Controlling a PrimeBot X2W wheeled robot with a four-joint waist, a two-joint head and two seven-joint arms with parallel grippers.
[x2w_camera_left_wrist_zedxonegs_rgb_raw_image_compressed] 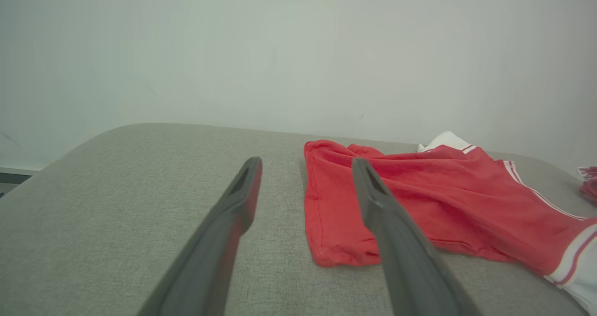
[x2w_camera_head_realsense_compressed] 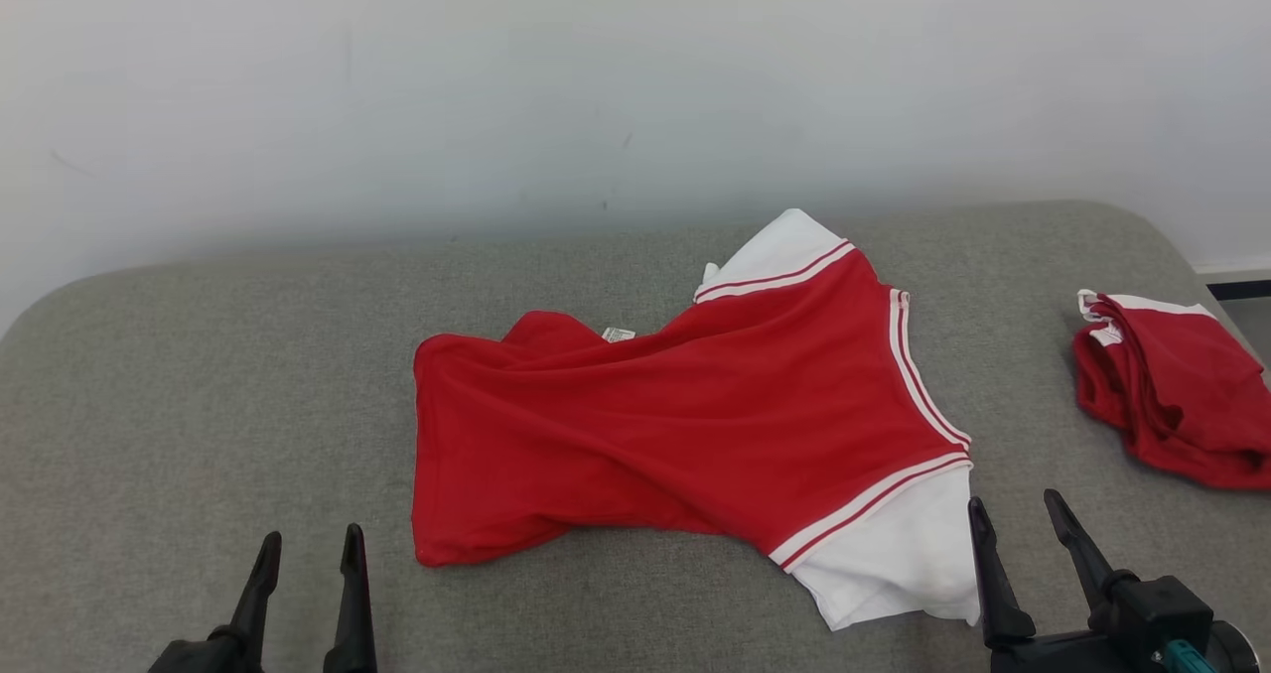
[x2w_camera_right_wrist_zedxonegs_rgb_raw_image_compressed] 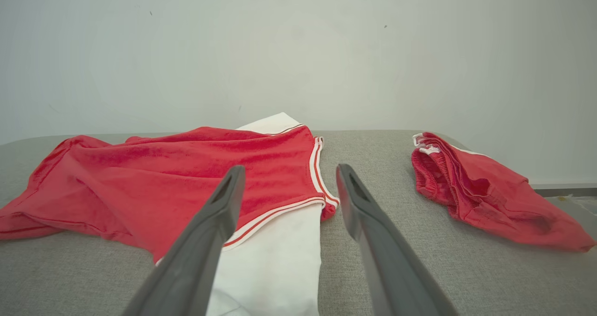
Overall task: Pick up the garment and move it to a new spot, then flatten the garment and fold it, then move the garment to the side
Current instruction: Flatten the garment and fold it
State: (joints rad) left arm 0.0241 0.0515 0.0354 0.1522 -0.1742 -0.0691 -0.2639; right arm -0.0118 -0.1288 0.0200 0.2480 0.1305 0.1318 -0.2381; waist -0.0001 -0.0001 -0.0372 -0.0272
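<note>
A rumpled red jersey (x2w_camera_head_realsense_compressed: pixel 685 425) with white striped-trim panels lay on grey upholstery (x2w_camera_head_realsense_compressed: pixel 199 375) between the left gripper (x2w_camera_head_realsense_compressed: pixel 311 536) and right gripper (x2w_camera_head_realsense_compressed: pixel 1014 499), both jaws spread wide and empty.

Your left gripper (x2w_camera_head_realsense_compressed: pixel 311 535) sits at the lower left of the head view. Both dark fingers point up, lean slightly right and are spread wide, holding nothing. Your right gripper (x2w_camera_head_realsense_compressed: pixel 1014 499) sits at the lower right, fingers leaning slightly left, equally spread, empty.
</note>
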